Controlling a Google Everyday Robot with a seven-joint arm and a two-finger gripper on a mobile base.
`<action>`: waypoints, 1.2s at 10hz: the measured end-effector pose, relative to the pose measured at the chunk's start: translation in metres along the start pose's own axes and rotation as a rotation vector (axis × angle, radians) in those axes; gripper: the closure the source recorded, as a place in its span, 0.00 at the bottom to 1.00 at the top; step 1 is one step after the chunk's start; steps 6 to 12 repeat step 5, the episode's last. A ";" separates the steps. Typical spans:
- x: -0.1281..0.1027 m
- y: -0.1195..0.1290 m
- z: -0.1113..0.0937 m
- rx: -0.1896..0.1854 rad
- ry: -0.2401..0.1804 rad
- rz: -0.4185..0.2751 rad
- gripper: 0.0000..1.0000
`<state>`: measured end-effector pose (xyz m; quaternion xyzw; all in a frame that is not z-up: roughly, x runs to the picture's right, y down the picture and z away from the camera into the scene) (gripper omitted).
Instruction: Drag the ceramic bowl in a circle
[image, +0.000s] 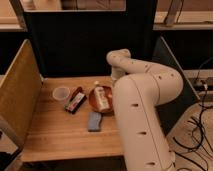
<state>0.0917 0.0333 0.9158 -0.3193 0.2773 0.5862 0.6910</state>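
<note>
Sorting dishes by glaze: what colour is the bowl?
The ceramic bowl is reddish-brown, shown in the camera view; the gripper sits over it.
</note>
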 end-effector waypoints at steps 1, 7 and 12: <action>-0.003 -0.006 -0.008 -0.013 -0.016 0.017 0.40; -0.016 -0.043 -0.066 -0.055 -0.164 0.151 0.40; -0.016 -0.043 -0.066 -0.055 -0.164 0.151 0.40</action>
